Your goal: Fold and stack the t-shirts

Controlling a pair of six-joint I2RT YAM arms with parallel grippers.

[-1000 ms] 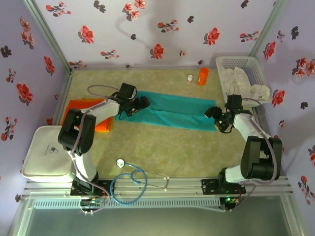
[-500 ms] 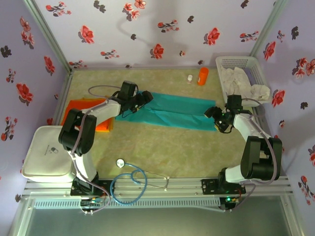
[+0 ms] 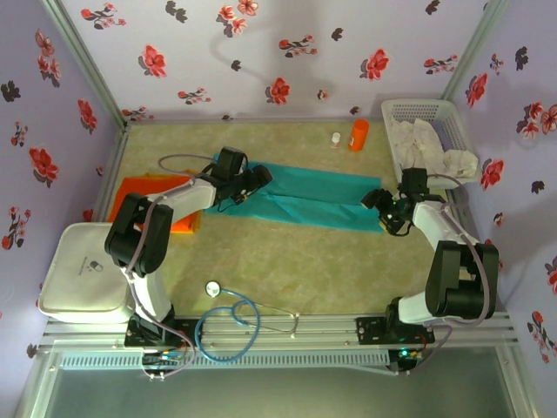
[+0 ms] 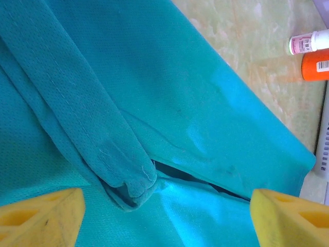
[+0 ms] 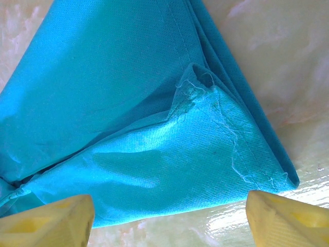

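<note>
Bright, even light from overhead, with soft, short shadows in the top view. Up close, white glare sheens the teal-green t-shirt (image 4: pixel 200 139) and the table (image 5: pixel 205 226).

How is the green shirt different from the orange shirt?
The teal-green shirt is spread in a long strip across the middle of the table; the orange shirt is a smaller folded patch at the left. The left gripper and right gripper, both open, hover over the teal-green shirt's ends; the orange shirt has no gripper over it, only the left arm crossing above. Both are plain cloth lying flat.
</note>
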